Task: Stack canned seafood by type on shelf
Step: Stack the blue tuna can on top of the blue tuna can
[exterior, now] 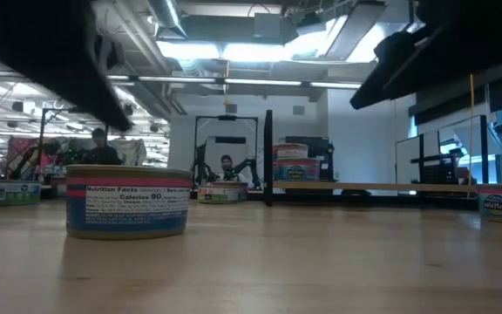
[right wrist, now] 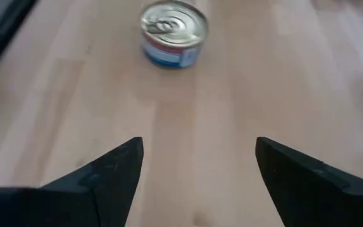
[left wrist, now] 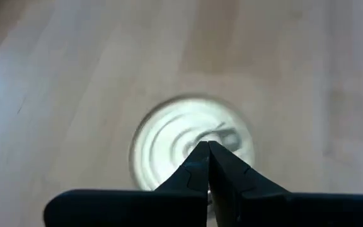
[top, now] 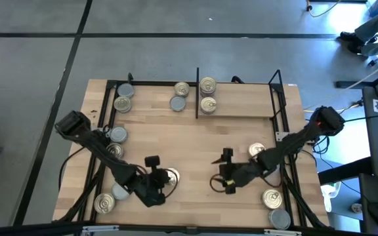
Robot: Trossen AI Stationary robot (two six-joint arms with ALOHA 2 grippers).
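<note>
A gold-lidded pull-tab tin [top: 172,176] stands upright on the tabletop near the front; its red and blue label shows in the low view [exterior: 127,202]. My left gripper [left wrist: 208,148] is shut and hovers just over that tin's lid [left wrist: 169,135], apart from it. My right gripper [right wrist: 199,148] is open to the tin's right [top: 220,172], pointing at the tin [right wrist: 172,34] across bare wood. At the far side, tins [top: 207,95] stand on the shelf right of the black divider [top: 197,92] and others [top: 179,96] on the tabletop left of it.
Loose tins lie by the left bars [top: 115,142], at the near left corner [top: 105,203], beside my right arm [top: 256,151] and at the near right corner [top: 274,206]. Two more tins [top: 124,97] sit at the far left. Black frame bars [top: 284,111] edge the table.
</note>
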